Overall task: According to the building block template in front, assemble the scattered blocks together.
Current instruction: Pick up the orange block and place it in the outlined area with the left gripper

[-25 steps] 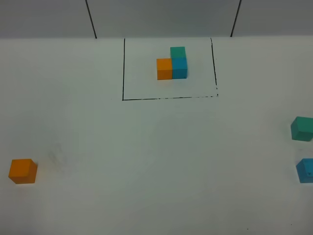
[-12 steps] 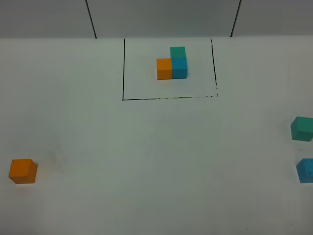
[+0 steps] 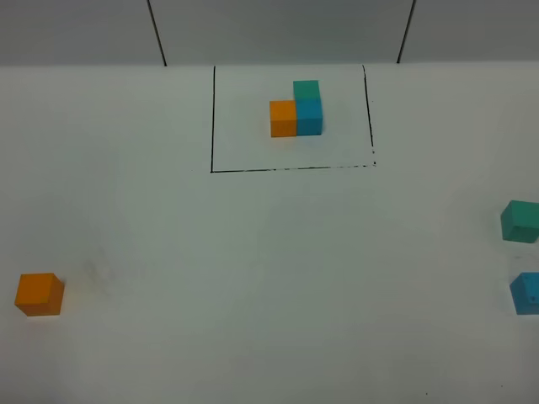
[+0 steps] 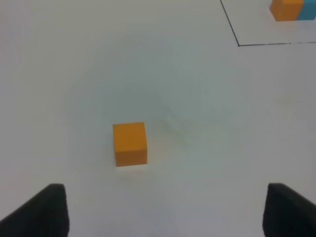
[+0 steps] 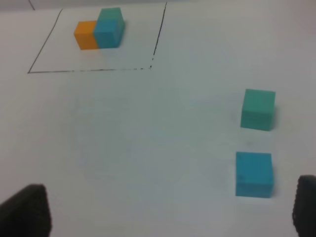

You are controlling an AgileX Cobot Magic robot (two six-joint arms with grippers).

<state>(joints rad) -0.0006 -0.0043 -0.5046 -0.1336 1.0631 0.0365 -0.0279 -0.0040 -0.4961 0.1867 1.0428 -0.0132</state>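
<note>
Seen from the high camera, the building block template (image 3: pixel 296 108) sits at 12 o'clock inside its black rectangle (image 3: pixel 212 118). The loose orange cube (image 3: pixel 39 294) lies at 8 o'clock. The teal-green cube (image 3: pixel 522 220) is at 3 o'clock and the sky-blue cube (image 3: pixel 526 293) at 4 o'clock, both hard against the frame's edge. No cube is joined to another yet.

The left gripper (image 4: pixel 163 212) has its fingers spread wide and holds nothing, with the orange cube ahead of it. The right gripper (image 5: pixel 165 212) is likewise spread and empty, with the sky-blue cube just beside one finger.

The likely trouble is on the right. That finger could nudge the sky-blue cube on the way down and skew it or push it further out. The two right-hand cubes lie near each other, so a wide approach could knock the teal-green one. A small matte cube pinched off-centre may also twist between the fingers.

The white tabletop (image 3: pixel 269 269) is smooth and bare, with faint scuffs. Behind it stands a grey wall (image 3: pixel 278 29) crossed by two dark seams (image 3: pixel 157 34).
</note>
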